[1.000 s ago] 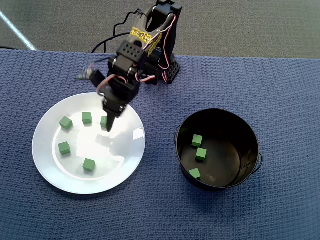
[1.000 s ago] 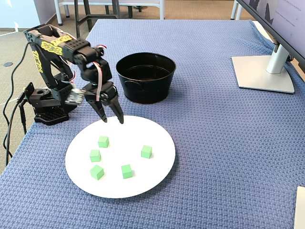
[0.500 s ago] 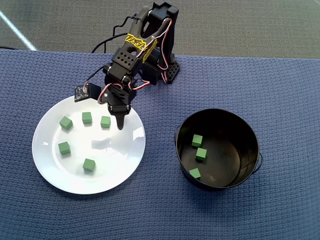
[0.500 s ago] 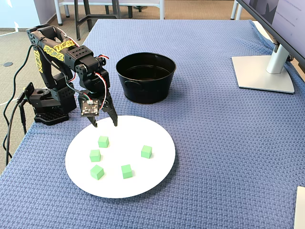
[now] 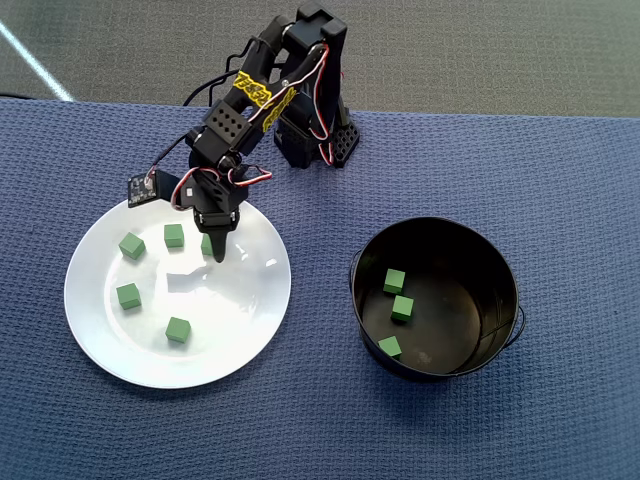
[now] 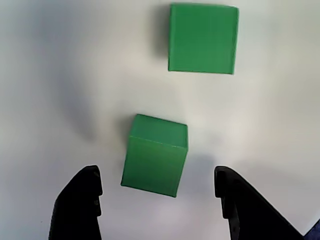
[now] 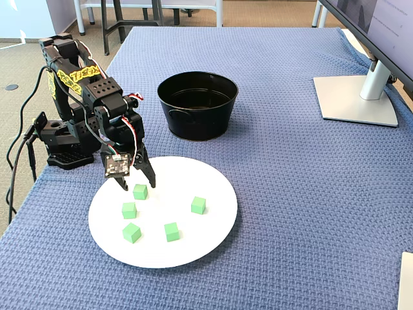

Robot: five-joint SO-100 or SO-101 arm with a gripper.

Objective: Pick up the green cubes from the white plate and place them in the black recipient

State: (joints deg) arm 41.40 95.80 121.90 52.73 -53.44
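Observation:
Several green cubes lie on the white plate [image 5: 235, 320] [image 7: 206, 177]. My gripper [image 5: 219, 250] [image 7: 138, 185] [image 6: 156, 172] hangs open, low over the plate's near-arm side. One green cube [image 6: 156, 155] [image 7: 140, 191] [image 5: 206, 243] sits just ahead of the black fingertips [image 6: 82, 200], its near edge between them, touching neither. A second cube [image 6: 202, 38] [image 5: 174, 235] lies beyond it. The black recipient [image 5: 500, 270] [image 7: 197, 123] stands apart from the plate, with three green cubes [image 5: 402, 308] on its floor.
The arm's base [image 5: 320, 140] [image 7: 64, 145] stands at the blue cloth's edge, behind the plate. A monitor stand [image 7: 358, 97] sits at the far right in the fixed view. Bare blue cloth [image 5: 320, 420] surrounds the plate and the pot.
The gripper swung from the plate's rim inward and came down, so its open fingers now straddle the nearest cube. The cubes have not moved.

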